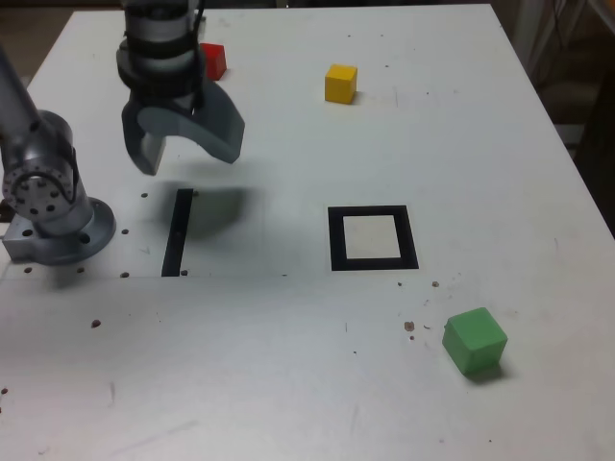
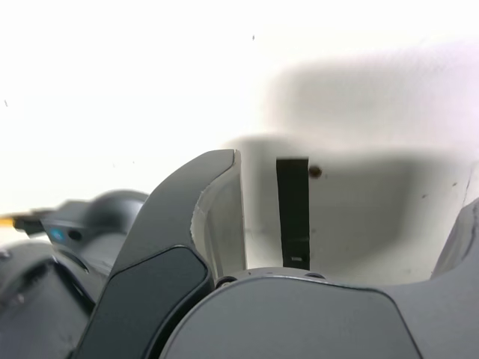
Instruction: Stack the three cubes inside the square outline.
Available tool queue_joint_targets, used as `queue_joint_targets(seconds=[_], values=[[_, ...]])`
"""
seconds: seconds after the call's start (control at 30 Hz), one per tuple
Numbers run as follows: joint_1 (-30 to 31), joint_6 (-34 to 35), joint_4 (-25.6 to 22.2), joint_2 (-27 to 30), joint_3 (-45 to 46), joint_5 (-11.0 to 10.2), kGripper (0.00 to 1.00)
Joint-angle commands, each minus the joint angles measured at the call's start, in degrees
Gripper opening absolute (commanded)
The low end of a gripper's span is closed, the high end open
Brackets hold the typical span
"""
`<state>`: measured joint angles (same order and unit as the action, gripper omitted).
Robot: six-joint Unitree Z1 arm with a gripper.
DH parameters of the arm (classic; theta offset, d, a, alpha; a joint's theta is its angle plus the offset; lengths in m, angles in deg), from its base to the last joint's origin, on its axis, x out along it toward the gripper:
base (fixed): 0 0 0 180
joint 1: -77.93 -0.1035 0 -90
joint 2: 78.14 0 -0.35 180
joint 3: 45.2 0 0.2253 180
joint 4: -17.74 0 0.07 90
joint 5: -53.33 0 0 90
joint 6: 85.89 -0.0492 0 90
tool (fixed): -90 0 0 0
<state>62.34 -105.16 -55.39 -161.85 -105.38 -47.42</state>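
Toward the upper left of the exterior view, the dark grey metal pincer [image 1: 183, 144] is hanging above the white tabletop [image 1: 288, 384] with its two curved jaws spread wide and nothing between them. By my reading the task is not yet under way: no cube is lifted, none is stacked, and the thick black square outline [image 1: 373, 237] with its pale off-white centre is lying bare just right of the frame's middle.

All three cubes are sitting apart from one another and well away from the square. The small red solid block [image 1: 212, 60] is showing at the top of the frame, partly hidden behind the arm; the small yellow block [image 1: 340, 83] is resting at upper centre; the green block [image 1: 475, 340] (looking a little bigger than the others) is sitting at lower right, turned slightly askew to the square. Their faces are looking matte and flat-edged, like painted wood or plastic, though I cannot say which.

A thin black flat strip [image 1: 177, 232] is lying below the pincer, and in the wrist view that strip [image 2: 293, 213] is showing between the jaws. The tabletop is looking smooth and pale, flecked with small dark specks.
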Motion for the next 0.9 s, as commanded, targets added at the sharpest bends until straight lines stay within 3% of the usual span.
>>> queue_joint_targets(seconds=[0.0,0.3,0.87], values=[[-1.47,-2.85,-0.80,-0.23,-1.04,-0.57,1.00],[-9.35,-10.05,-6.34,-2.87,-5.52,-1.95,0.99],[-23.40,-21.74,-6.55,-8.61,-13.36,-3.69,0.99]])
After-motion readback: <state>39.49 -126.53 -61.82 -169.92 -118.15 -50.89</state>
